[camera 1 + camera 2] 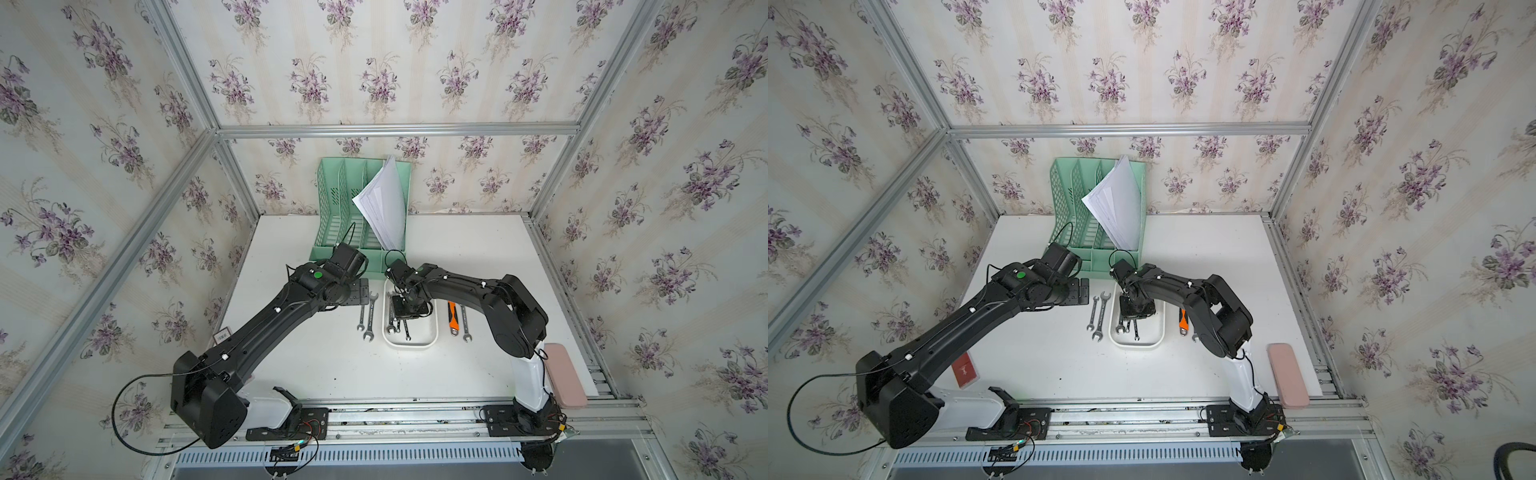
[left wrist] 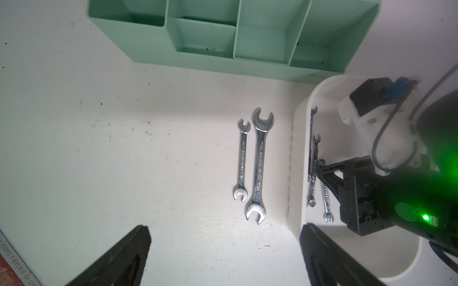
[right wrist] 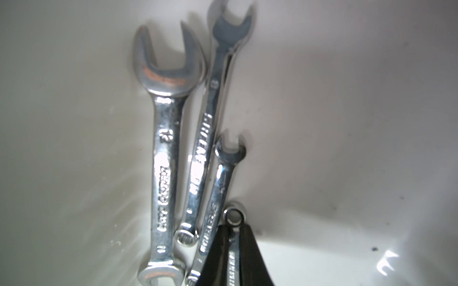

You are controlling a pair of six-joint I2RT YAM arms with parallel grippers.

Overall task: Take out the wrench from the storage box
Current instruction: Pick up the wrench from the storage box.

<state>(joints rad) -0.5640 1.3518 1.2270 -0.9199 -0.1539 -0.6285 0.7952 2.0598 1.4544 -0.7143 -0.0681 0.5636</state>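
Right hand [image 3: 234,229] reaches steeply down into the storage box [image 1: 409,344], its black fingers pressed together on the thin shank of a slim chrome wrench [image 3: 234,216], just below its ring end. This wrench is inside the smooth white plastic box with rounded corners, near the middle of the tabletop [image 1: 316,365], next to three other shiny wrenches [image 3: 168,148]. Left hand [image 2: 224,227] hangs spread wide near two polished open-end wrenches [image 2: 259,161] on the tabletop, its arm stretched forward.

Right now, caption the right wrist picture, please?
Right tool pinches a small wrench beside three others in the storage box.
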